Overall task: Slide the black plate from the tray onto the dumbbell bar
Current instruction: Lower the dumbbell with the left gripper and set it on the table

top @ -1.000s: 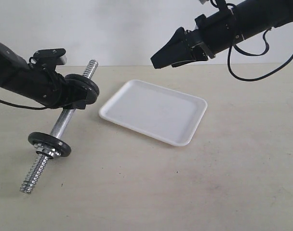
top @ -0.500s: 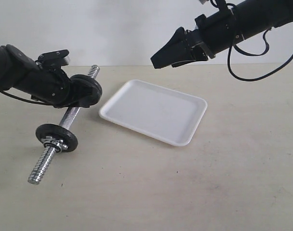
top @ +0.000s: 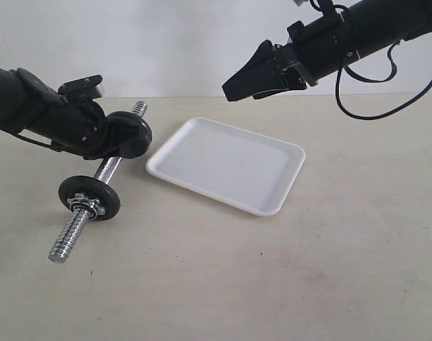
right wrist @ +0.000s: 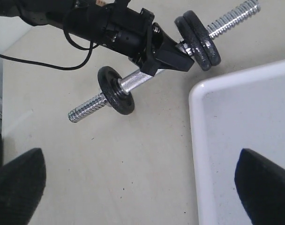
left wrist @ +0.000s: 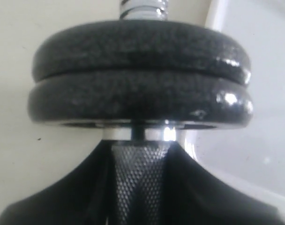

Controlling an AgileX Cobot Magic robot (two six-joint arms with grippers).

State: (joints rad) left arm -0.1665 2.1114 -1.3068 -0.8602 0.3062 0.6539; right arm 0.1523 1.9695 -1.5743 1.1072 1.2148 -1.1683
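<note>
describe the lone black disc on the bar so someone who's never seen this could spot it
Find the white tray; the chrome dumbbell bar is just left of it. The lone disc sits near the bar's camera-side threaded end with a chrome nut against it, unlike the paired discs stacked beside the tray.

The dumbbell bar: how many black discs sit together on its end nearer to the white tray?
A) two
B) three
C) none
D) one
A: the left wrist view shows two black discs stacked face to face on the dumbbell bar, and the right wrist view shows the same pair.
</note>
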